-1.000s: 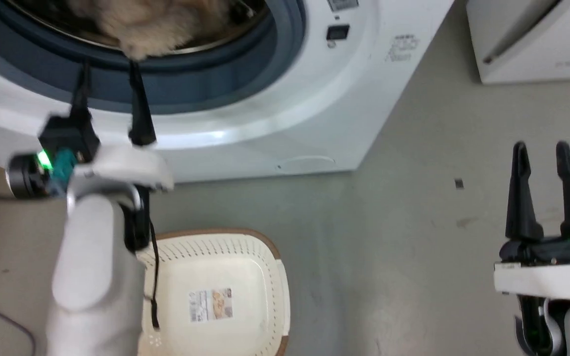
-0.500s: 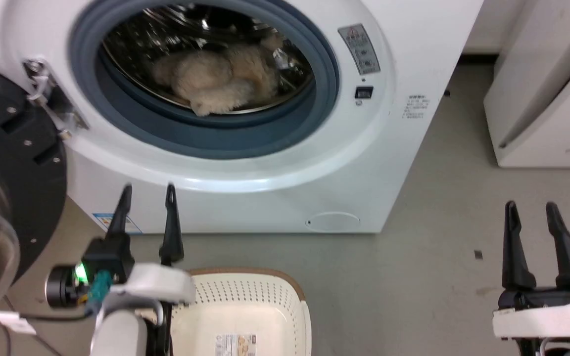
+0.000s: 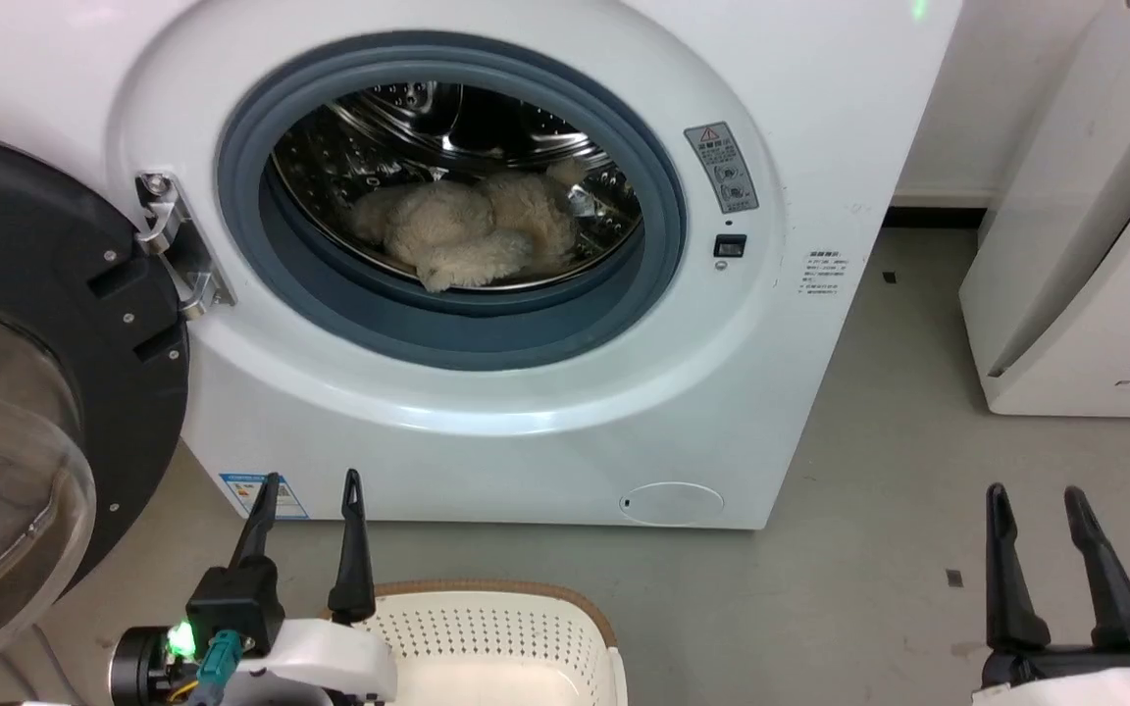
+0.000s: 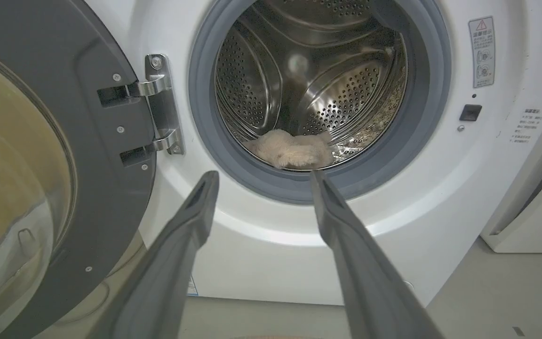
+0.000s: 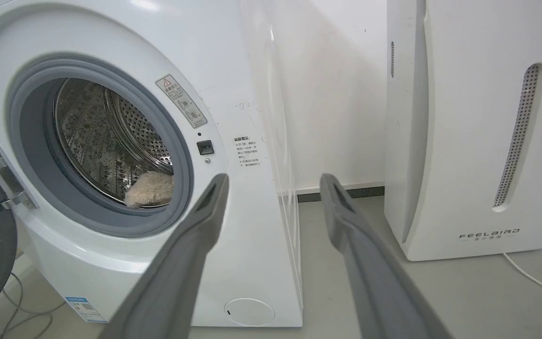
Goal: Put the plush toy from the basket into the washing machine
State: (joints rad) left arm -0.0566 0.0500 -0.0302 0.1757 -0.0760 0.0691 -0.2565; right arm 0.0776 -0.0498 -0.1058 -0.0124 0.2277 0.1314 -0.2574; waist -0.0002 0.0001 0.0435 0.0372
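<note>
Plush toy (image 3: 457, 240) lies in the drum of the washing machine (image 3: 526, 431), upper centre of the head view, with the door (image 3: 55, 324) open at left. The basket (image 3: 496, 637) sits bottom centre. The left claw (image 3: 312, 480), lower left, and the right claw (image 3: 1034, 492), lower right, are both spread and empty.

All three views are evenly and brightly lit, seemingly from overhead. A pale band of glare is seen on the washing machine (image 3: 487, 417) at 6 o'clock of its porthole, and sharp highlights are scattered over the drum (image 4: 346, 99). In the wrist views the near fingers (image 4: 181, 245) are rendered soft, and straight lines are bowed toward the 3 and 9 o'clock edges.
</note>
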